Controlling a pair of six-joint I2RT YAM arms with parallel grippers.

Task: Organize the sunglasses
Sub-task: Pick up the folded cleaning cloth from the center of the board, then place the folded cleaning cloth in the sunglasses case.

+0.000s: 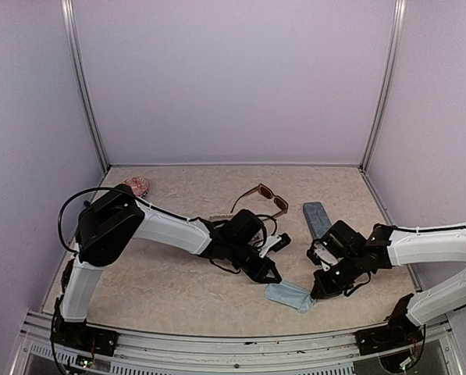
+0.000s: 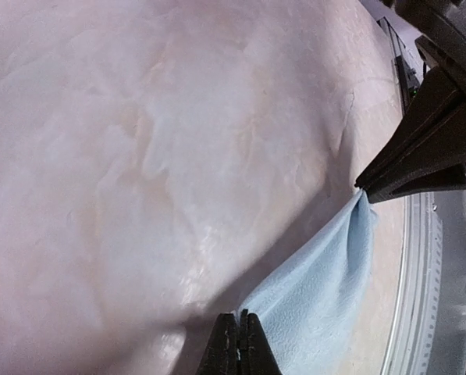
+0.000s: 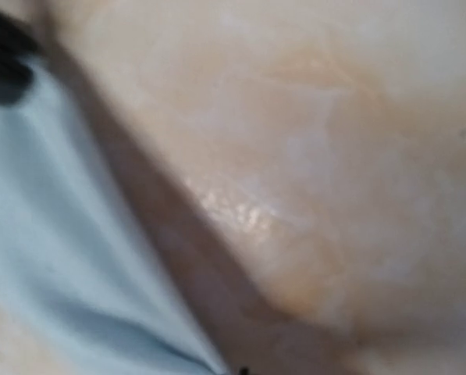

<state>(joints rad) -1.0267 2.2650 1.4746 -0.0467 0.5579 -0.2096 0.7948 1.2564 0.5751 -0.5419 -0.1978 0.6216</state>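
Broadly, the pale marbled table (image 1: 178, 305) carries everything, and both arms lean inward over its near middle. Between them hangs a light-blue cloth (image 1: 289, 296), pulled into a taut strip. The left gripper (image 1: 270, 275) is clamped on one end and the right gripper (image 1: 320, 292) pinches the opposite corner. Holding it from two ends likely serves to spread or open the fabric, perhaps so that glasses can be wrapped or slipped inside, though that is only a reading of the pose.

Behind the right gripper lies the blue-grey case (image 1: 317, 218), lengthwise and apart from the cloth. The brown sunglasses (image 1: 261, 198) rest further back at the table's middle, just beyond the left wrist, and neither arm touches them. No other pair can be picked out with certainty. A small patterned pouch (image 1: 136, 185) sits at the far left corner, well away from the work.

The overhead view alone gives this layout; the wrist cameras see none of the glasses. The left wrist view adds what the overhead cannot. Its own fingers are pressed together on the cloth's edge, the opposite dark fingers taper onto the far corner, and the fabric is stretched between the two. The right wrist view is blurred and shows only blue fabric over table and the left gripper's dark fingertips, so its grip is judged from the other two views.
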